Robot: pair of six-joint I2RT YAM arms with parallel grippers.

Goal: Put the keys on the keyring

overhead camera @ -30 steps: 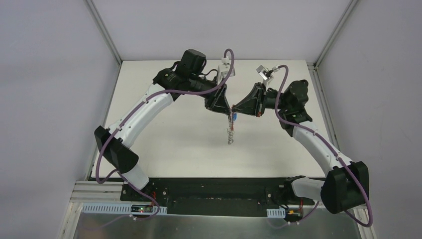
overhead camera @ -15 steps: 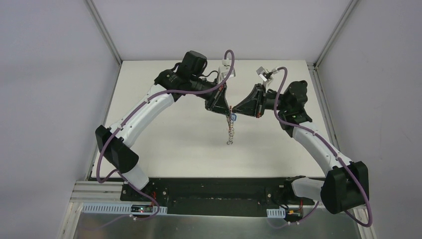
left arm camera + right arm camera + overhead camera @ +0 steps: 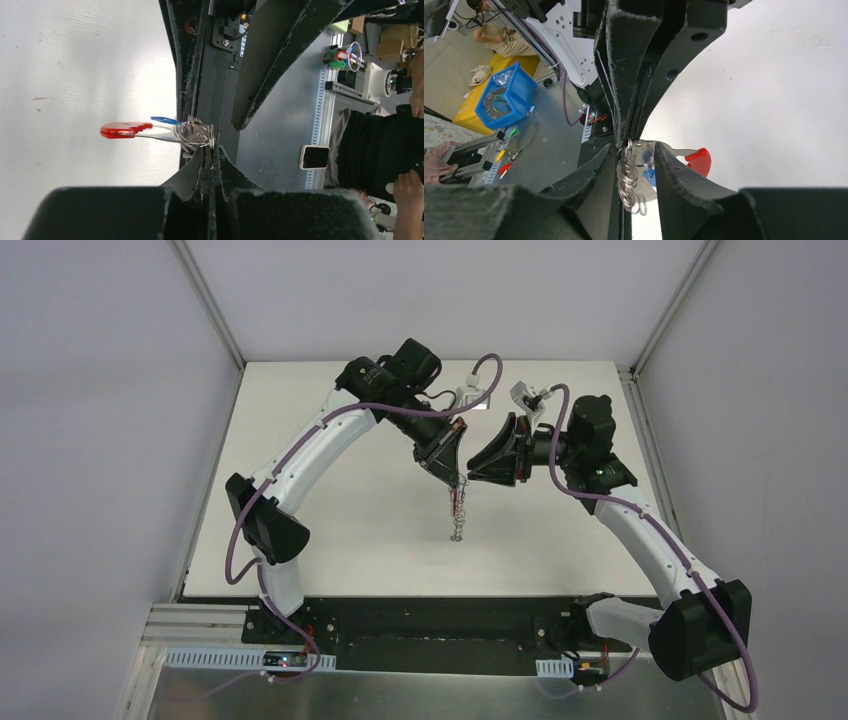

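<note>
The left claw [image 3: 210, 156] is pinched shut on the silvery metal ring bunch of the keyring [image 3: 196, 135], holding it above the white table [image 3: 330, 510]. The keyring's red-ended key and the blue-headed key [image 3: 161, 120] jut sideways from the bunch. The right claw [image 3: 636, 150] stands part open. The rings and the silver key's holed head [image 3: 644, 154] sit just beyond its fingertips.

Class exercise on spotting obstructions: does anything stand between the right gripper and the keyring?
Nothing visible does. The keyring hangs just beyond the fingertips of the right gripper, its rings pinched by the left gripper.
</note>
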